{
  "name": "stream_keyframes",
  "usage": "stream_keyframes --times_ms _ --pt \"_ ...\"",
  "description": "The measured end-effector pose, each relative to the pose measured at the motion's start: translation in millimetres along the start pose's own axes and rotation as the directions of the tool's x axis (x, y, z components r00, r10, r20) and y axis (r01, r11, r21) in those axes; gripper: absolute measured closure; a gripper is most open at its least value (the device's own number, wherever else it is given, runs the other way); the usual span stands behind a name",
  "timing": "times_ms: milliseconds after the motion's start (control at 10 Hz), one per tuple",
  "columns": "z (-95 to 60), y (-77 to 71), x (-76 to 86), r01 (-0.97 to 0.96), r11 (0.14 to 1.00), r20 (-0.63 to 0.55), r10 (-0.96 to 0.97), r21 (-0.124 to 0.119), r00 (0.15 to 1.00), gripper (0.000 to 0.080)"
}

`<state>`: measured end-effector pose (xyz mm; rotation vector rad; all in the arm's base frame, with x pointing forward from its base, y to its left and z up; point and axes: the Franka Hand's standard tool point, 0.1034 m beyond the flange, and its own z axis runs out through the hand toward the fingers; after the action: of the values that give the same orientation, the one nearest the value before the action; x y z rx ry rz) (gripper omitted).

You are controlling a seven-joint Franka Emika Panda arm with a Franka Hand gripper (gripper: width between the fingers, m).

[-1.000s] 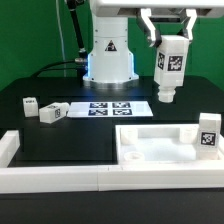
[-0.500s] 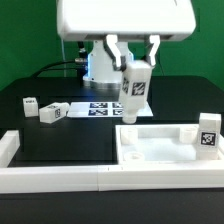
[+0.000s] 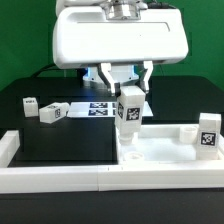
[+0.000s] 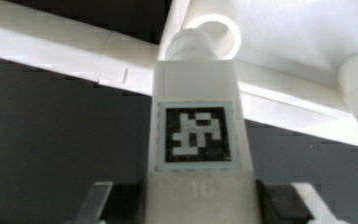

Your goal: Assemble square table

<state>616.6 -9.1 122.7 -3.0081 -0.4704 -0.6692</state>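
Now, slab (image 3: 160, 148) lay behind wall (image 3: 60, 178); leg (image 3: 129, 110), swung down from high on exterior view's right, stood upright over slab's left corner, contact unclear; gripper (image 3: 131, 97) jaws clamped on leg; socket seating likely next; loose legs (image 3: 52, 113) waited behind

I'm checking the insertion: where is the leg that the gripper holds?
In the exterior view the leg hangs upright in the gripper near the middle, at the near corner of the tabletop on that view's left, just in front of the marker board.
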Motion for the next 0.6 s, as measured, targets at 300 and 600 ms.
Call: stream_keyframes --times_ms 300,600 --pt "12.1 -5.4 -3.5 -0.005 1.0 0.005 0.005 0.008 1.0 0.0509" --pt "17.7 -9.9 -3.0 -0.01 1.0 0.002 0.01 0.009 1.0 0.0509"
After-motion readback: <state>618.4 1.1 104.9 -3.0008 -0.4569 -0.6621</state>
